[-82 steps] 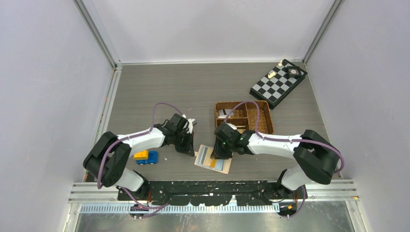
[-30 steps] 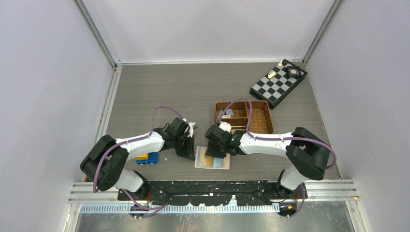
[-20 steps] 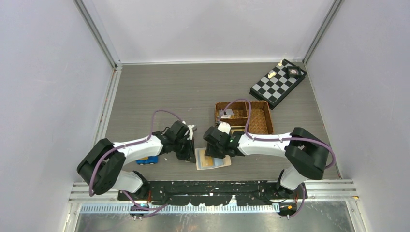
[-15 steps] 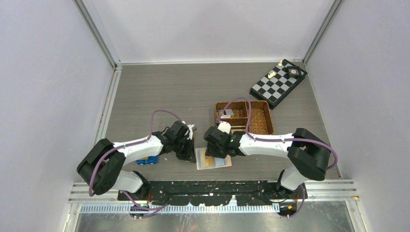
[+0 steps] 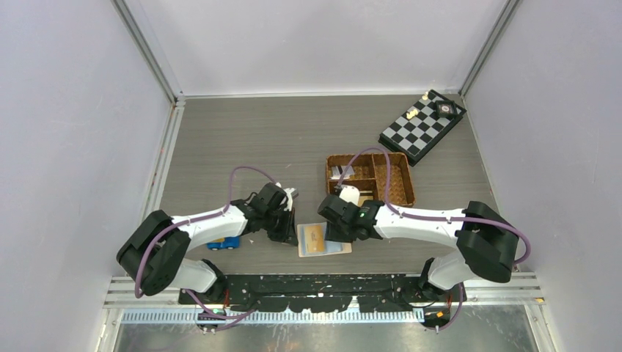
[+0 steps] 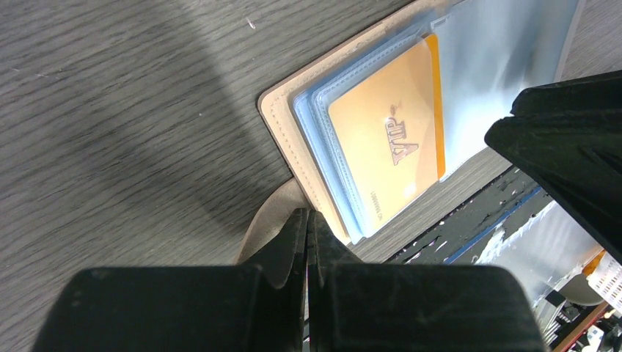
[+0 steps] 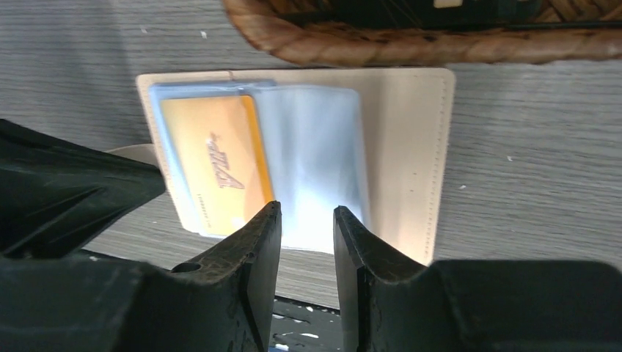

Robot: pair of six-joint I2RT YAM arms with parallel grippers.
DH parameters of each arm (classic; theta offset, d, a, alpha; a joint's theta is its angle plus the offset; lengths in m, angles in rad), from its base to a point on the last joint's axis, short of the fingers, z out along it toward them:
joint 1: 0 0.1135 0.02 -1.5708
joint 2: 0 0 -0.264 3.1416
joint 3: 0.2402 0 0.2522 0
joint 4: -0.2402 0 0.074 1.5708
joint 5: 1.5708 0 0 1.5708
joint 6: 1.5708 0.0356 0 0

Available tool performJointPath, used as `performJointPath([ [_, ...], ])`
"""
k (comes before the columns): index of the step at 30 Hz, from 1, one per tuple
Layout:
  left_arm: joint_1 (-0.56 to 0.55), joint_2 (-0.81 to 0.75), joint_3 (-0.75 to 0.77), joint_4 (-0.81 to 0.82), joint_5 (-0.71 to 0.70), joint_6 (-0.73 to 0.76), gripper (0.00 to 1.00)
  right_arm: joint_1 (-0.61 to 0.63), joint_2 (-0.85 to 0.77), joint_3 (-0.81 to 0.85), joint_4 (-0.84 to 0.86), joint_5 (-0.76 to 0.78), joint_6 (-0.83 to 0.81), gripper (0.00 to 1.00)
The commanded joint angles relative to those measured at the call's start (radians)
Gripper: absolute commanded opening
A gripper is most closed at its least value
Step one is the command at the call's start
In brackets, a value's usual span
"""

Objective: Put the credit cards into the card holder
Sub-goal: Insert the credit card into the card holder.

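The beige card holder [image 5: 336, 248] lies open near the table's front edge. A yellow credit card [image 5: 314, 238] marked VIP sits in its left blue-grey pocket, clear in the left wrist view [image 6: 389, 147] and the right wrist view [image 7: 213, 161]. My left gripper [image 5: 287, 233] is shut at the holder's left edge, on its snap tab [image 6: 268, 220]. My right gripper [image 5: 339, 224] is a little open and empty, its tips [image 7: 306, 220] over the holder's near edge [image 7: 403, 147]. A silver-grey card [image 5: 339, 172] lies in the basket.
The brown woven divided basket [image 5: 402, 183] stands just behind the holder, its rim [image 7: 381, 48] close to my right gripper. A chessboard [image 5: 422, 126] lies at the back right. A blue and yellow toy truck [image 5: 224, 242] sits under my left arm.
My right gripper, earlier over the holder's left half, has drawn back to the right and left the yellow card in the pocket. My left gripper has stayed at the holder's left edge.
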Motion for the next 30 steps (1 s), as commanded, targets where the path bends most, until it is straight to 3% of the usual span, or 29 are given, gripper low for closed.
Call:
performJointPath([
  [1, -0.005, -0.016, -0.002, 0.025, -0.014, 0.003, 0.00, -0.006, -0.028, -0.019, -0.031, 0.055, -0.009, 0.37],
  [11, -0.005, 0.031, 0.000, 0.037, -0.013, 0.034, 0.00, -0.023, -0.045, -0.071, -0.016, 0.066, -0.024, 0.40],
  [30, -0.005, 0.078, 0.039, 0.011, -0.043, 0.045, 0.00, -0.193, -0.155, -0.261, 0.282, -0.186, -0.060, 0.36],
])
